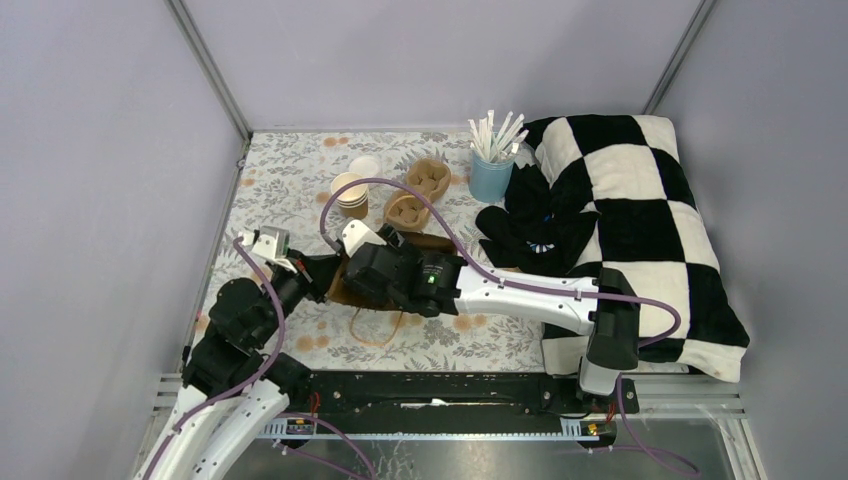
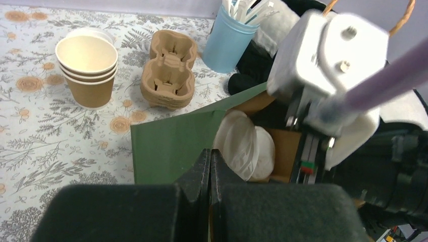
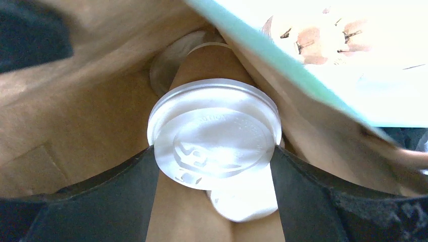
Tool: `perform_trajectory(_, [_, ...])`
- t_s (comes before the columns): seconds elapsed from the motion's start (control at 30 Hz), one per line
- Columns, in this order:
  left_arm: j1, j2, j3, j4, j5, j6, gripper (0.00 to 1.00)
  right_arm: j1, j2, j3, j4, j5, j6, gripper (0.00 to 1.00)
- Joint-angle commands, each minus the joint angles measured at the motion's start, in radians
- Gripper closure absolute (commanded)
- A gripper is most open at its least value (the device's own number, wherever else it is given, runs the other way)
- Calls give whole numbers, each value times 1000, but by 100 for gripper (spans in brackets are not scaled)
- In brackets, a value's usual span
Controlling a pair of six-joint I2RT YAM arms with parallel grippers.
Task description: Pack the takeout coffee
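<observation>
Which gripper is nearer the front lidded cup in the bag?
Right. The right gripper is inside the bag, closed on the cup; the left gripper is outside, pinching the bag's edge.

Lid glossy plastic; carrier rough pulp.

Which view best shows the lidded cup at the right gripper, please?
Right wrist: the cup sits close, central, between the fingers. Left wrist glimpses white lids in the bag; top view hides it under the right arm.
</observation>
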Motion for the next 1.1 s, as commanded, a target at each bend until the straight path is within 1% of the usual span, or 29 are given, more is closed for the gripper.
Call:
perform_trajectory(0.0, [1, -32, -22, 25, -21, -10, 100, -31, -6, 45, -14, -4, 42, 49])
perform_trajectory(0.07, [1, -43, -34, 19, -21, -15, 100, -31, -5, 38, -15, -37, 39, 49])
perform_trajectory(0.23, [1, -81, -47, -23, -22, -58, 100, -31, 17, 35, -24, -46, 39, 50])
perform_trajectory(0.3, [1, -87, -43, -33, -46, -68, 100, -31, 23, 31, -20, -36, 32, 50])
perform_trajectory(0.47, [1, -58, -14, -72, 0, -91, 100, -31, 47, 30, 0, -85, -26, 50])
perform_trajectory(0.67, [1, -78, -12, -98, -21, -130, 100, -32, 60, -12, 111, -108, -149, 51])
perform_trajectory(0.77, [1, -66, -9, -105, -22, -138, 100, -31, 70, -22, 152, -114, -174, 52])
perform_trajectory(0.87, [1, -69, -2, -117, -22, -151, 100, -31, 70, -24, 175, -114, -174, 52])
perform_trajectory(0.97, [1, -74, 5, -129, -61, -158, 100, -39, 63, -54, 222, -111, -151, 53])
perform_trajectory(1.07, [1, -71, 7, -130, -57, -158, 100, -58, 81, -61, 220, -110, -119, 54])
